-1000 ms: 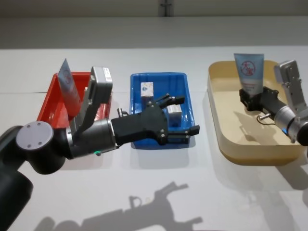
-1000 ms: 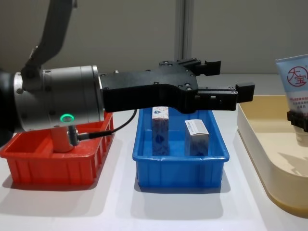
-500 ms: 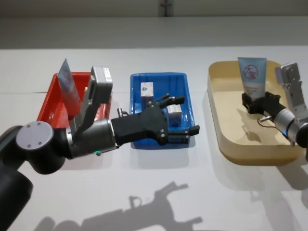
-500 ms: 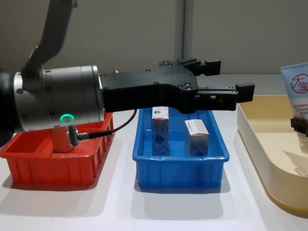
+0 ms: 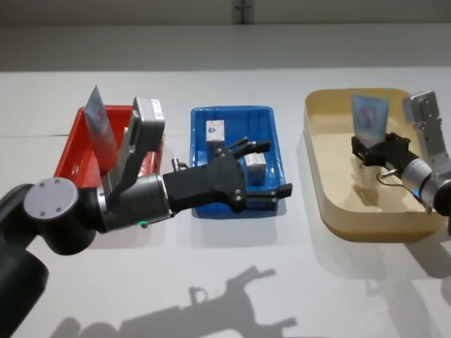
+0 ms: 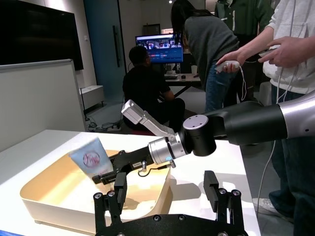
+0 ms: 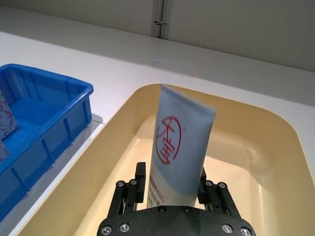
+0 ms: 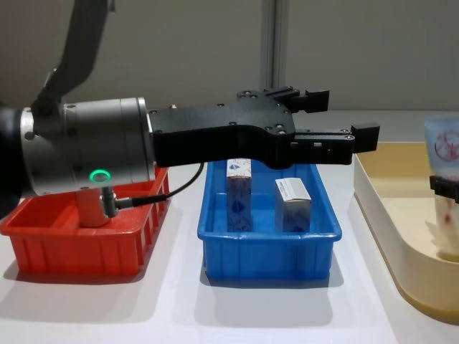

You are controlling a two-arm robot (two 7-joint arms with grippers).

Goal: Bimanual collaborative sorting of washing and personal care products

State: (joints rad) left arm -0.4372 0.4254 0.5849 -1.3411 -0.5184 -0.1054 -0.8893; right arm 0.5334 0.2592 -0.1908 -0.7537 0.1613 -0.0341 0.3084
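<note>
A pale-blue tube (image 5: pixel 369 113) with a red logo stands blurred between the fingers of my right gripper (image 5: pixel 363 144) over the beige bin (image 5: pixel 317 179). In the right wrist view the tube (image 7: pixel 179 142) leans between the spread fingers (image 7: pixel 141 179). The chest view shows the tube (image 8: pixel 445 143) low against the gripper (image 8: pixel 445 185). Another tube (image 5: pixel 99 127) leans in the red bin (image 5: pixel 70 151). Two white patterned cartons (image 8: pixel 239 193) (image 8: pixel 292 204) stand in the blue bin (image 8: pixel 265 251). My left gripper (image 5: pixel 275 167) hovers open and empty over that bin.
The three bins sit in a row on the white table: red at the left, blue in the middle, beige at the right. Bare table lies in front of them. The left arm's body (image 8: pixel 86 154) hangs over the red bin.
The right gripper shifted slightly right inside the beige bin. The tube has sunk between its fingers and now shows blurred. The left arm has not moved.
</note>
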